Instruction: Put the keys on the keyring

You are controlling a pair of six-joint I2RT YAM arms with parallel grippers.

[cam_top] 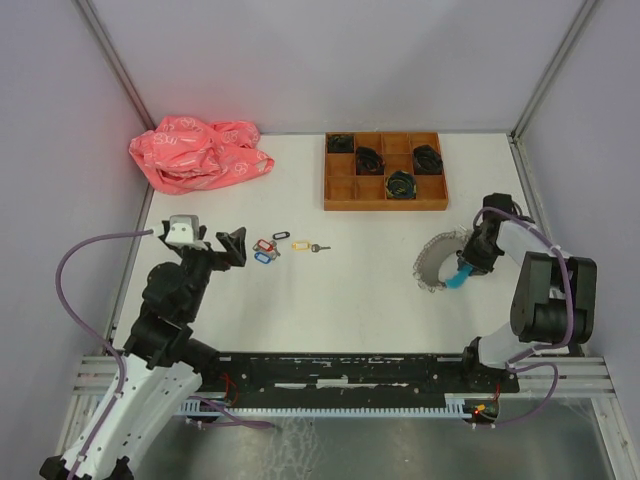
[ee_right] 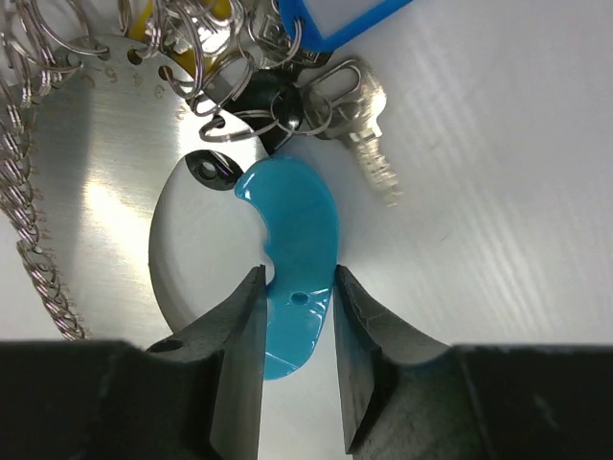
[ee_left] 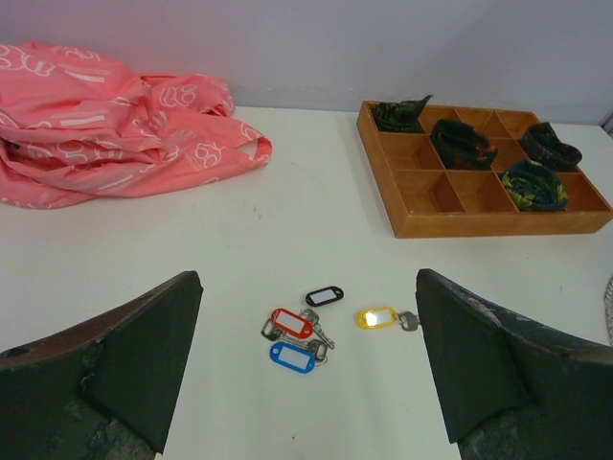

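My right gripper (ee_right: 297,287) pinches the keyring (cam_top: 438,262) by its blue section (ee_right: 292,230), jaws nearly closed on it. The keyring lies on the table (cam_top: 370,290), about five o'clock from the tray (cam_top: 385,203). My left gripper (ee_left: 307,273) gapes wide and holds nothing (keys (ee_left: 305,331) dead ahead on the table, framed between its fingers). The keys sit well off at nine o'clock from the keyring.

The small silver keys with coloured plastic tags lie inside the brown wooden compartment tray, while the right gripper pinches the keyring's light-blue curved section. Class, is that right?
Wrong in one respect: the small silver keys lie on the white table, outside the brown wooden tray, as the left wrist view shows. The right gripper does pinch the keyring's light-blue curved section.
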